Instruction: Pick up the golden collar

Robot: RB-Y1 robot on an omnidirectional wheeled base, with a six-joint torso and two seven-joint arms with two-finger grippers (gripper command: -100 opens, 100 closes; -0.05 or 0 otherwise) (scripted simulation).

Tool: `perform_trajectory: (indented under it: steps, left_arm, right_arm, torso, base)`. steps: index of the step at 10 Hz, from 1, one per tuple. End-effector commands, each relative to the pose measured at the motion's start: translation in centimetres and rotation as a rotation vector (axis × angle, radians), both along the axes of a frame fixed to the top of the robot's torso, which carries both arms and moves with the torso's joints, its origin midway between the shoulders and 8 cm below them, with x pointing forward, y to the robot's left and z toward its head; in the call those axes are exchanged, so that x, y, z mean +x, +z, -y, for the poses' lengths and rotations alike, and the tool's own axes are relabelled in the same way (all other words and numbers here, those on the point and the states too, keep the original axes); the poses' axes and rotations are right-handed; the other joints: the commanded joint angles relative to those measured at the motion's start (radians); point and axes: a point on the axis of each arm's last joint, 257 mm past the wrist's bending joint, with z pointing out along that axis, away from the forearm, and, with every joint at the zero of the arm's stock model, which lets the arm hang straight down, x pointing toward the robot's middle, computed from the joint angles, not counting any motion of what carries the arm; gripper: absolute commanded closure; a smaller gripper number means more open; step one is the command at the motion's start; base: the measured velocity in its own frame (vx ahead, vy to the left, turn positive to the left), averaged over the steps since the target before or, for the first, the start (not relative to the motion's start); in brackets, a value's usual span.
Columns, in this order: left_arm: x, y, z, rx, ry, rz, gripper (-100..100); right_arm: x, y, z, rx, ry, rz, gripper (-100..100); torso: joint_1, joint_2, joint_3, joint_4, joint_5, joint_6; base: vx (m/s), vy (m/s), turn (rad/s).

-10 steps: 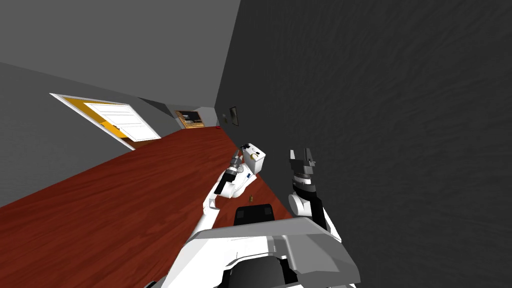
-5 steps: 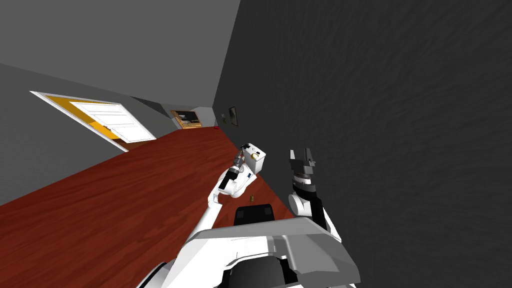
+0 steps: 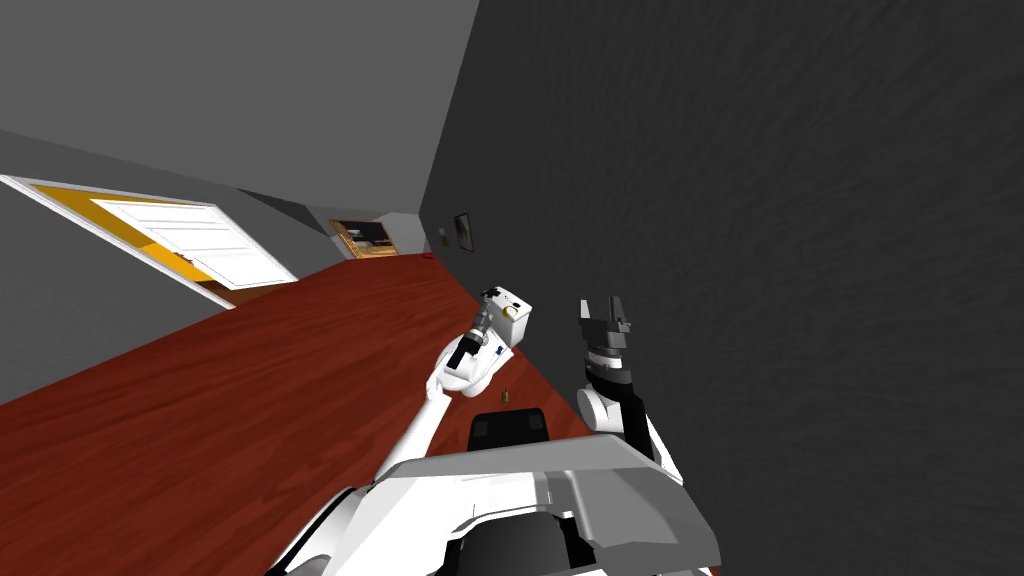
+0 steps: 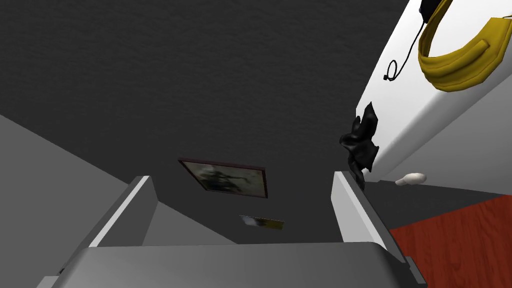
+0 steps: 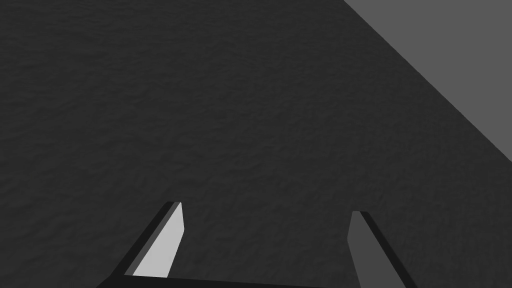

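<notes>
The golden collar is a yellow band lying on top of a white box, beside a thin black cord. In the head view the box stands against the dark wall with the collar as a small yellow spot on it. My left gripper is open and empty; the collar lies off to one side, beyond its finger. From the head camera the left gripper sits at the box's near edge. My right gripper is raised by the wall, open and empty.
A crumpled black thing hangs at the box's corner, close to my left finger. A small white object lies at the box's foot. A small golden item sits on the red wood floor. A white door stands far left.
My left arm has stretched forward, bringing its gripper closer to the white box. The head camera has turned, so the door has slid left. The right arm has stayed still.
</notes>
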Motion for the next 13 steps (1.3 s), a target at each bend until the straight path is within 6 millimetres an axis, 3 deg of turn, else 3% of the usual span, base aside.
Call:
perform_trajectory:
  steps: [1, 2, 6, 7, 9, 12, 13]
  left_arm:
    - [0.5, -1.5, 0.2, 0.016, -0.002, -0.032, -100]
    - [1.4, -1.2, 1.0, 0.030, -0.014, -0.037, -100]
    - [2.6, -4.4, 1.1, 0.066, -0.012, -0.105, -100]
    - [3.5, -3.8, 1.7, 0.081, -0.021, -0.103, -100]
    - [3.6, -5.8, 1.3, 0.093, -0.014, -0.140, -100]
    - [5.5, -7.0, 1.8, 0.140, -0.017, -0.180, -100]
    - [5.4, -8.4, 1.5, 0.149, -0.011, -0.208, -100]
  right_arm:
    - [0.0, 0.0, 0.0, 0.000, 0.000, 0.000, 0]
    - [0.0, 0.0, 0.0, 0.000, 0.000, 0.000, 0]
    - [0.0, 0.0, 0.0, 0.000, 0.000, 0.000, 0]
    - [0.0, 0.0, 0.0, 0.000, 0.000, 0.000, 0]
    - [0.0, 0.0, 0.0, 0.000, 0.000, 0.000, 0]
    - [0.0, 0.0, 0.0, 0.000, 0.000, 0.000, 0]
    - [0.0, 0.0, 0.0, 0.000, 0.000, 0.000, 0]
  torso:
    - [0.000, 0.000, 0.000, 0.000, 0.000, 0.000]
    - [0.001, 0.000, 0.000, 0.000, 0.000, -0.001]
    - [0.000, -0.001, 0.000, 0.000, 0.000, 0.000]
    - [0.001, -0.001, 0.000, 0.000, 0.000, -0.001]
    - [0.002, 0.000, 0.000, 0.000, 0.001, -0.001]
    - [0.001, -0.001, -0.001, 0.000, 0.000, -0.001]
    - [0.001, 0.000, 0.000, 0.000, 0.000, 0.000]
  base:
    - [-0.007, 0.060, -0.080]
    - [-0.003, 0.080, -0.132]
    - [-0.003, 0.054, -0.084]
    - [-0.009, 0.083, -0.180]
    - [-0.006, 0.058, -0.031]
    - [-0.006, 0.061, -0.158]
    - [-0.006, 0.066, -0.116]
